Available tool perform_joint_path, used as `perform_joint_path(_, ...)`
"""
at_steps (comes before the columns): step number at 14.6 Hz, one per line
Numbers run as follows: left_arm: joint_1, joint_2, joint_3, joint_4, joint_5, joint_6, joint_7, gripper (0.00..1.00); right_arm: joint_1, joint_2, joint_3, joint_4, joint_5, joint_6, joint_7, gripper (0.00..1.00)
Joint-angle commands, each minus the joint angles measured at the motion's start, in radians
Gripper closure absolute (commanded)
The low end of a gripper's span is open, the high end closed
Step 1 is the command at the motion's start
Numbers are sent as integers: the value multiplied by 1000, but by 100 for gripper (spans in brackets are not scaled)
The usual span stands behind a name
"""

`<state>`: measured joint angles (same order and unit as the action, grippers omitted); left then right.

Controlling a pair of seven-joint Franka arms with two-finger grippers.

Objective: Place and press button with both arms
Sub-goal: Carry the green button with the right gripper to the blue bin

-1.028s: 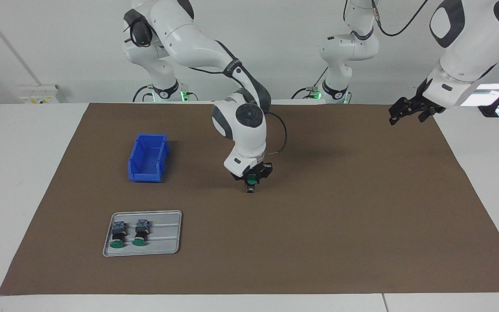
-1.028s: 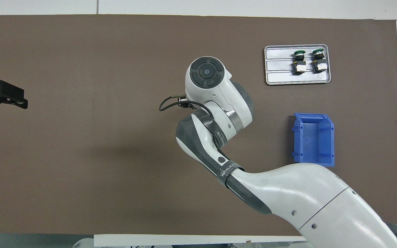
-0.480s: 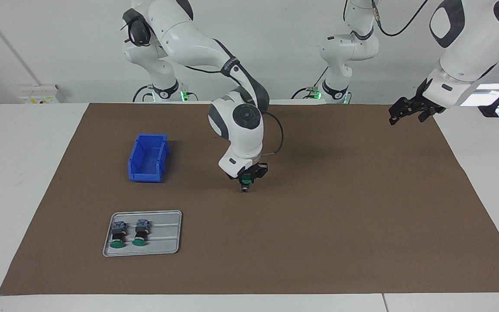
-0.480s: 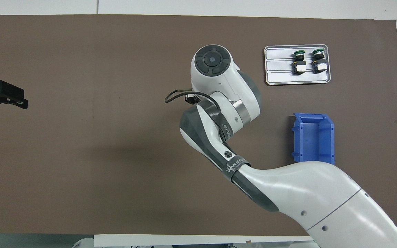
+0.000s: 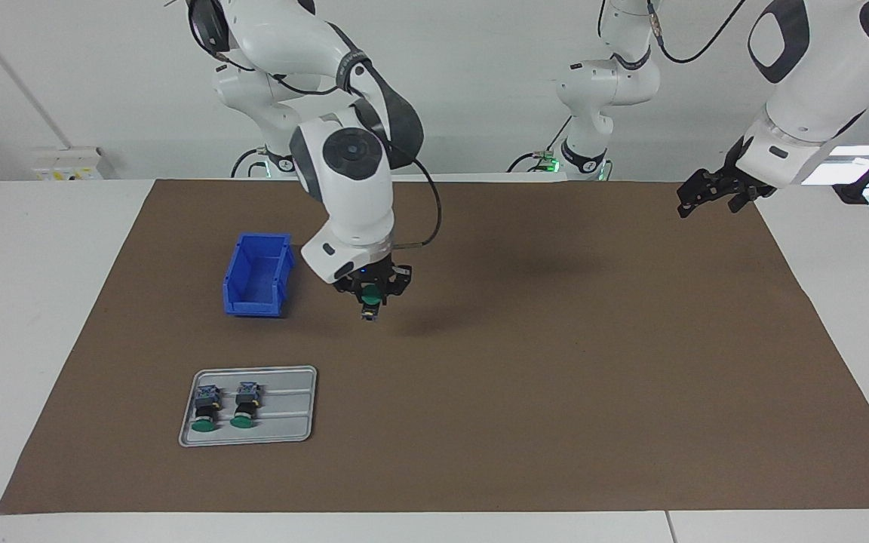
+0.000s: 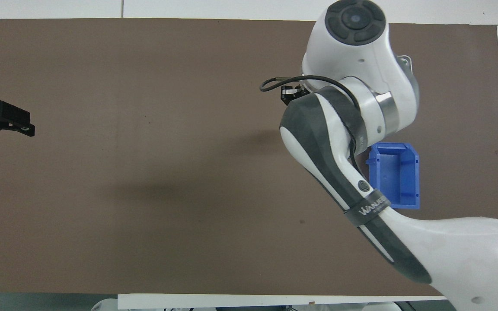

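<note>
Brown paper-like matting [image 5: 555,392] covers most of the white table [image 5: 27,317], giving the small parts one plain, even work surface. Over it reach the two big white jointed arms with dark grey joint caps: the right arm [image 5: 344,173] bends down over the mat just beside the bin, while the left arm [image 5: 812,83] waits raised over the mat's edge at its own end of the table, its black gripper [image 5: 713,192] spread wide and holding nothing, I'd guess keeping out of the way until there is a cap to press. An open blue plastic bin [image 5: 257,275] sits toward the right arm's end, empty as far as I can see. Farther from the robots lies a shallow grey metal tray [image 5: 291,422] with two spare green-capped push-button switches [image 5: 225,406] lying side by side on it, laid out for easy picking. Smallest of all, the right gripper [image 5: 371,292] is clamped on a push-button with a round green cap and black body [image 5: 371,302], carried clear of the mat with its terminal end hanging down, presumably so it can be stood upright.
</note>
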<state>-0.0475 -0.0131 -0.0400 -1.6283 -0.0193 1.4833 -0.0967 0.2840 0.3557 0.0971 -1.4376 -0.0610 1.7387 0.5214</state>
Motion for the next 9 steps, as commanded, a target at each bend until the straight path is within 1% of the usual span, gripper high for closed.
perform_joint_path(1,12,-22,-11,-30,13,12,3,0,-31,-70,-48,-49,-3,-56,-12,92)
perform_joint_path(2,12,-22,-11,-30,13,12,3,0,-41,-93,-72,-69,0,-76,-6,93)
perform_joint_path(4,12,-22,-11,-30,13,12,3,0,-74,-135,-86,-105,4,-117,32,93)
perform_joint_path(7,12,-22,-11,-30,13,14,3,0,-121,-207,-91,-216,6,-116,153,95)
perform_joint_path(9,12,-22,-11,-30,13,14,3,0,-127,-253,-111,-286,6,-108,195,96)
